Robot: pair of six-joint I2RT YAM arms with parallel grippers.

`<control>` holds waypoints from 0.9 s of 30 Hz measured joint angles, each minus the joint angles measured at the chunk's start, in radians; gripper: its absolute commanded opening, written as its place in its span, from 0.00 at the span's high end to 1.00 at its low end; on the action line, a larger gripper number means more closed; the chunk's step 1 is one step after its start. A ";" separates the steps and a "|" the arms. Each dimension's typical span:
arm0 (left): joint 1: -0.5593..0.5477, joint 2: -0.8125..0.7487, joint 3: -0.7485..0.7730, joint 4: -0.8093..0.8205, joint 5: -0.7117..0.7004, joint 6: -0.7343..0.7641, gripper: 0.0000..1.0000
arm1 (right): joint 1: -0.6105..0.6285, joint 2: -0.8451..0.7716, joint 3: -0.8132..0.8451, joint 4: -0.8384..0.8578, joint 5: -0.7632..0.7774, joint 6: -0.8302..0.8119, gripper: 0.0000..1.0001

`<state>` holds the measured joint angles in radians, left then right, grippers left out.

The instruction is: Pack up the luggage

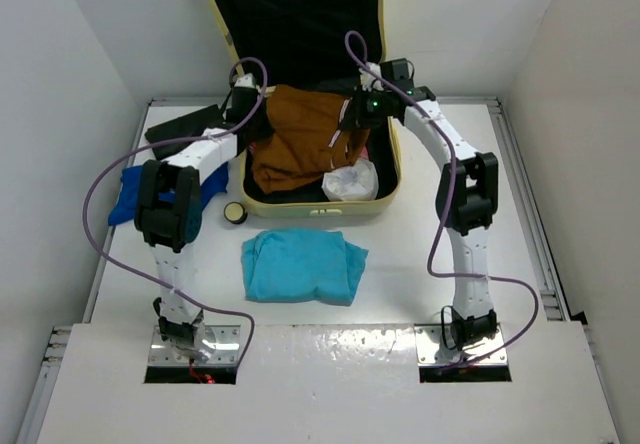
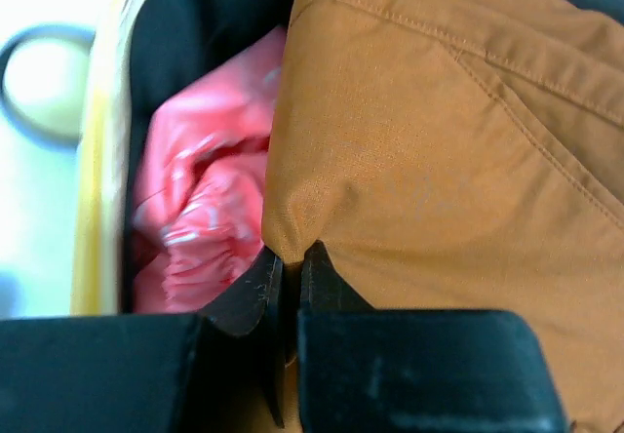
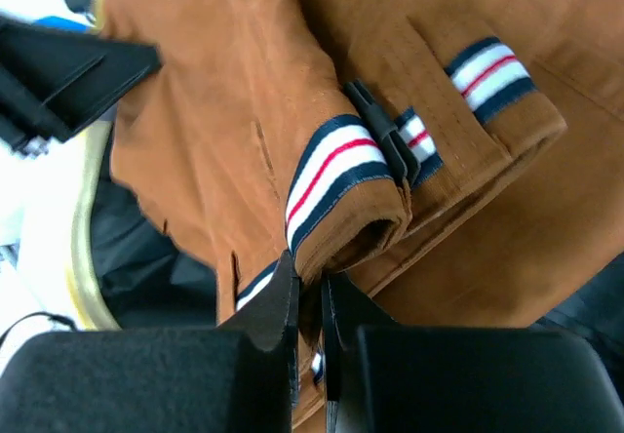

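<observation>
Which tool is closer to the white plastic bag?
Right. The right tool pinches the brown garment just beyond the white bag; the left tool is at the suitcase's left wall.

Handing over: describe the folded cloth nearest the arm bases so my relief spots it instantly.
Start at the open cream-yellow suitcase at the far side of the table. Directly before its near wall, a folded turquoise cloth lies flat on the white surface. It is paler and greener than the royal-blue cloth at the left edge.
</observation>
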<state>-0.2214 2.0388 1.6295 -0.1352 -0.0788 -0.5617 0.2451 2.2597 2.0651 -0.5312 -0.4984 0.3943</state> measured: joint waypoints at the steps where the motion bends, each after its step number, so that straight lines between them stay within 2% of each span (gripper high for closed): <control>1: 0.003 -0.012 -0.042 0.014 -0.004 -0.007 1.00 | 0.007 0.012 0.000 -0.001 0.005 0.001 0.98; 5: -0.001 -0.062 -0.141 0.042 -0.037 -0.030 1.00 | 0.016 0.061 0.010 -0.004 0.048 -0.001 0.92; 11: -0.008 -0.074 -0.169 0.059 -0.063 -0.058 1.00 | 0.034 0.123 0.041 -0.014 0.136 -0.010 0.92; 13: -0.008 -0.074 -0.171 0.060 -0.065 -0.061 0.99 | 0.043 0.136 0.056 -0.019 0.170 -0.017 0.86; 14: -0.008 -0.074 -0.171 0.060 -0.066 -0.064 0.92 | 0.048 0.140 0.061 -0.022 0.187 -0.021 0.81; 15: -0.009 -0.074 -0.171 0.060 -0.067 -0.064 0.83 | 0.055 0.144 0.068 -0.024 0.207 -0.026 0.72; 16: -0.009 -0.074 -0.171 0.059 -0.068 -0.061 0.63 | 0.060 0.146 0.071 -0.024 0.225 -0.032 0.67; 17: -0.009 -0.074 -0.171 0.058 -0.071 -0.053 0.56 | 0.066 0.148 0.071 -0.024 0.251 -0.042 0.61; 19: -0.006 -0.074 -0.171 0.048 -0.080 -0.043 0.46 | 0.076 0.151 0.075 -0.027 0.291 -0.061 0.47; 20: -0.004 -0.074 -0.172 0.047 -0.076 -0.034 0.37 | 0.079 0.152 0.075 -0.027 0.307 -0.072 0.43; 21: -0.003 -0.074 -0.172 0.047 -0.068 -0.024 0.31 | 0.079 0.152 0.075 -0.028 0.315 -0.081 0.40; 22: -0.003 -0.075 -0.172 0.055 -0.055 -0.019 0.23 | 0.079 0.152 0.075 -0.028 0.326 -0.100 0.32; 23: -0.005 -0.077 -0.172 0.058 -0.047 -0.010 0.19 | 0.079 0.152 0.075 -0.028 0.328 -0.102 0.31; 25: -0.011 -0.092 -0.177 0.064 -0.008 0.038 0.14 | 0.078 0.141 0.065 -0.027 0.332 -0.116 0.25; 27: -0.015 -0.117 -0.177 0.060 0.028 0.098 0.14 | 0.074 0.107 0.032 -0.026 0.331 -0.131 0.21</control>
<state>-0.2363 1.9217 1.4521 -0.0750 -0.0505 -0.4637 0.3195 2.3665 2.0975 -0.5575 -0.1673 0.2634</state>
